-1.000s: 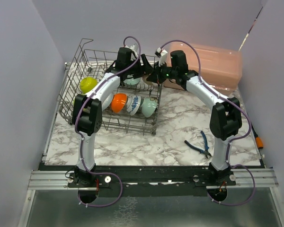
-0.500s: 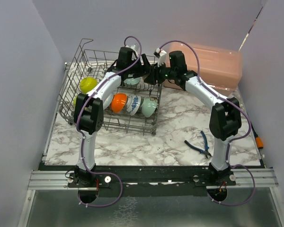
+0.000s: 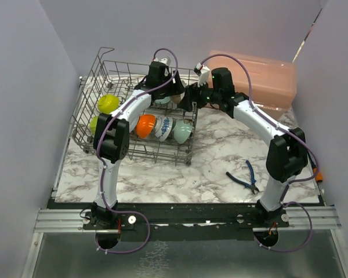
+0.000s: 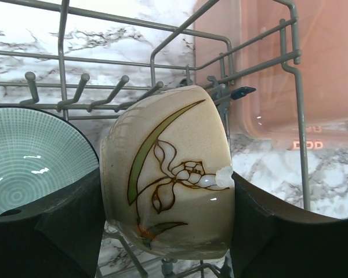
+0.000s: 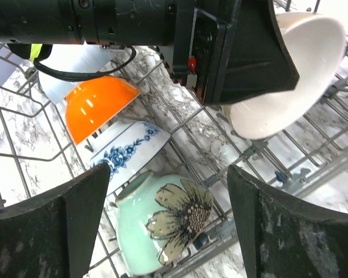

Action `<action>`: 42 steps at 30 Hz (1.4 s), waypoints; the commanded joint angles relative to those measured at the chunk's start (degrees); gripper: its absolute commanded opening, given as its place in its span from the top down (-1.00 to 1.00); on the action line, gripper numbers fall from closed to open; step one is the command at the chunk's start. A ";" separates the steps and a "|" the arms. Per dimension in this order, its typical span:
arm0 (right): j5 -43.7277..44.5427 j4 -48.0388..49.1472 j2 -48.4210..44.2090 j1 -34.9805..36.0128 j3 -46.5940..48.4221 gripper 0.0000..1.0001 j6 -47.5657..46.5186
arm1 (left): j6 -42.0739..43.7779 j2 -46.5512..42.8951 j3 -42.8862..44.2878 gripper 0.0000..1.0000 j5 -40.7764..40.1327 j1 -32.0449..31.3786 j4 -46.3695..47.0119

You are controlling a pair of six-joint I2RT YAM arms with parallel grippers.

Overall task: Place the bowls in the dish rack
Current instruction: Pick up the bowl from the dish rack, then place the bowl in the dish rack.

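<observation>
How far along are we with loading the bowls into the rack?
Done: the lime-yellow bowl, orange bowl, blue-patterned bowl and flowered teal bowl sit in the dish rack. In hand: the left gripper grips a beige bowl on edge inside the rack, beside a ribbed teal bowl; the right gripper is open and empty. Left: release that bowl. No bowl shows outside the rack from above.

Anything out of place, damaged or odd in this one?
Blue-handled pliers lie on the table right of the dish rack: a tool with no part in this job. The beige bowl in the left gripper looks sound. Nothing looks spilled or broken.
</observation>
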 commanded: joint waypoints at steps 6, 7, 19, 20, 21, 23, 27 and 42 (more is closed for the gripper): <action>6.57 -3.59 -7.43 -2.60 -4.31 -0.77 5.19 | 12.80 -2.04 1.21 1.00 -12.00 -3.67 1.44; 5.91 -3.50 -7.70 -3.53 -4.94 -0.77 6.00 | 14.03 -2.15 1.20 1.00 -13.71 -4.27 1.42; -0.20 -0.26 -6.68 -9.70 -10.54 -0.70 13.16 | 18.70 -1.74 2.17 1.00 -22.38 -8.71 1.46; -0.78 0.02 -6.23 -9.93 -10.69 -0.69 13.51 | 18.70 -1.54 2.18 1.00 -22.59 -8.96 1.44; -1.11 0.12 -5.88 -10.06 -10.77 -0.67 13.81 | 18.81 -1.28 2.17 1.00 -22.63 -9.16 1.35; -1.70 0.65 -5.26 -10.33 -10.86 -0.59 14.27 | 18.64 -0.94 1.93 1.00 -22.52 -9.37 1.38; -3.00 0.88 -3.48 -10.61 -10.11 -0.44 14.70 | 18.24 -0.20 1.28 1.00 -22.86 -9.90 1.40; -4.80 0.52 0.99 -10.71 -7.93 -0.04 14.88 | 17.53 3.67 -0.64 1.00 -24.77 -10.89 1.36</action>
